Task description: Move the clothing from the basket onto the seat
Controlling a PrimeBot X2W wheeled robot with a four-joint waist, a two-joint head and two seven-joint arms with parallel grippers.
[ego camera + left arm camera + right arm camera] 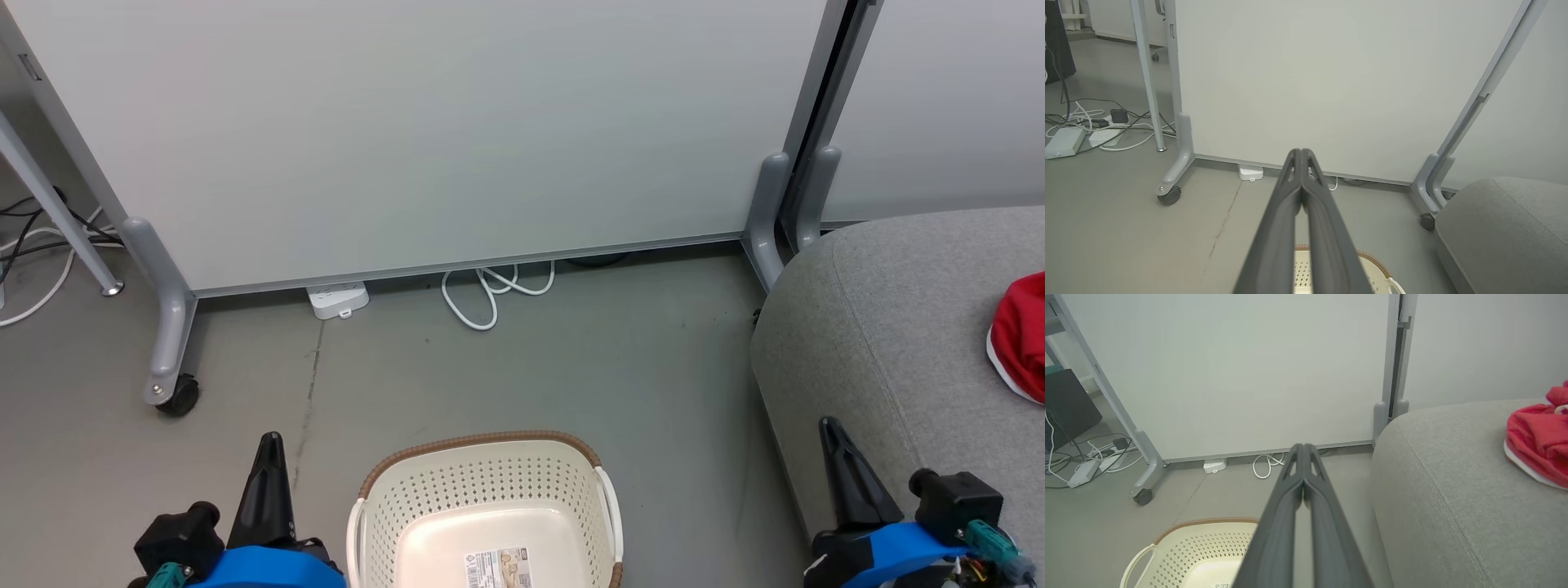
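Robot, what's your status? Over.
Left gripper and right gripper shut, empty. Clothing on seat. Basket looks empty. Nothing in the way.

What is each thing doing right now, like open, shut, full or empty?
left gripper, shut, holding nothing.
right gripper, shut, holding nothing.
basket, upright on the floor, empty where it shows.
clothing, bunched up on the seat.
seat, has the clothing lying on it.

light: even, soft, bright | shadows: faint | focus: sharp | wrist views: wide-angle bowing at edges
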